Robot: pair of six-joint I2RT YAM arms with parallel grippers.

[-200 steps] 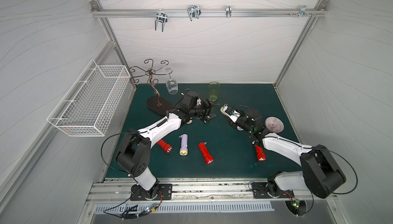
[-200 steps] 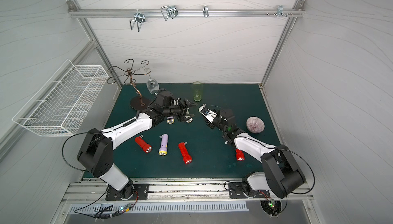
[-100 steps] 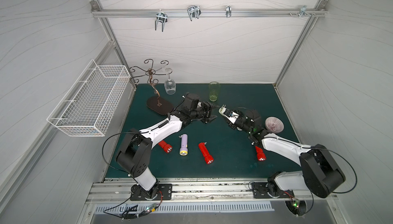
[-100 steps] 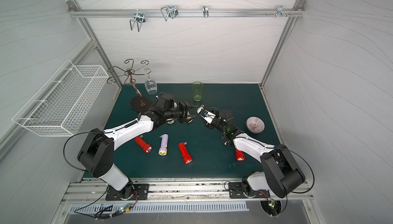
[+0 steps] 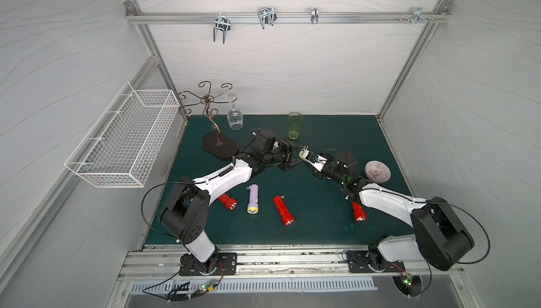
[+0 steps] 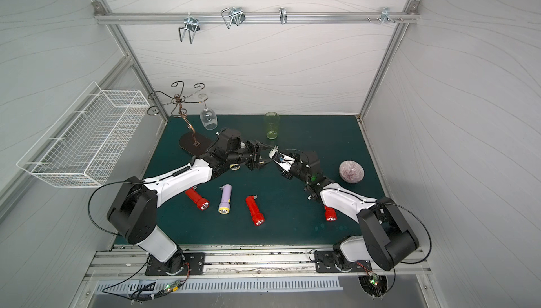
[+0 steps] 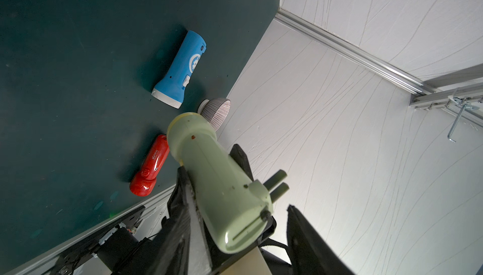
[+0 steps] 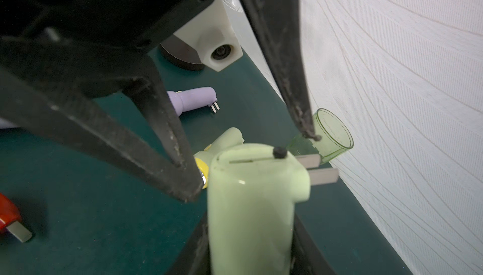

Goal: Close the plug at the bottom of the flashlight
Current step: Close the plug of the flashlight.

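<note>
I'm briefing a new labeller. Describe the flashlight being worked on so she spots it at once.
On the green mat, look toward the back, near the green cup. There the right gripper holds a pale green flashlight in the air, plug prongs out; the rest lie on the mat.

Green tumbler (image 5: 294, 126) upright; wine glass (image 5: 235, 119) hangs from rack (image 5: 210, 146); wire basket (image 5: 123, 142) left.

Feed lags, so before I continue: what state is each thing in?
green flashlight: gripped, plug prongs sticking out.
right gripper: shut on green flashlight.
left gripper: open, straddling the plug end.
purple flashlight: lying, prongs out.
wine glass: hanging upside down.
green cup: upright.
</note>
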